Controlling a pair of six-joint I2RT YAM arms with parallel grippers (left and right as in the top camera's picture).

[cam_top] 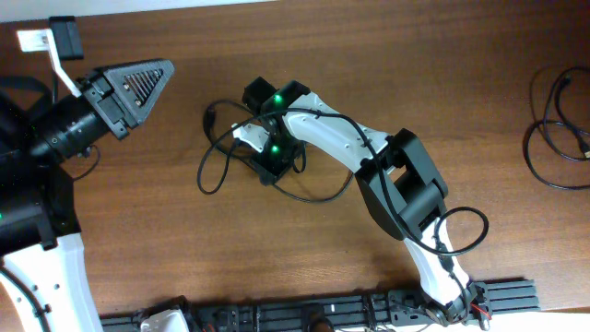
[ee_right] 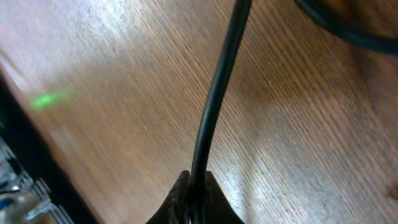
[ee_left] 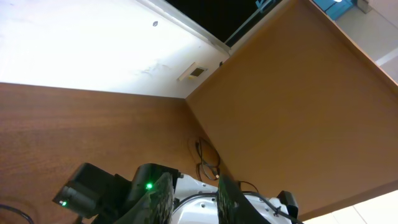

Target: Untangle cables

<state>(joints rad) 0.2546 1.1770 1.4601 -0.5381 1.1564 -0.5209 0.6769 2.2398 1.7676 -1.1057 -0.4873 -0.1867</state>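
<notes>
Wooden bench (cam_top: 415, 55): our right claw (ee_right: 194, 186) pinches a black cable (ee_right: 214, 99) mid-bench; our left claw (ee_left: 194, 190) hangs open, empty, near the left edge.

2 arms (cam_top: 64, 129) (cam_top: 406, 184), 1 table (cam_top: 369, 55), 2 cable bunches (cam_top: 211, 118) (cam_top: 537, 97).

Overhead sharp, evenly lit, warm; soft shadows only. Above left gripper (ee_left: 193, 182), wall (ee_left: 74, 43) blown out white. Just ahead of right gripper (ee_right: 196, 186), cable (ee_right: 217, 93) crisp-edged, in focus. Pale glare on table (ee_right: 124, 68) to its left, blurred green smear further left.
</notes>
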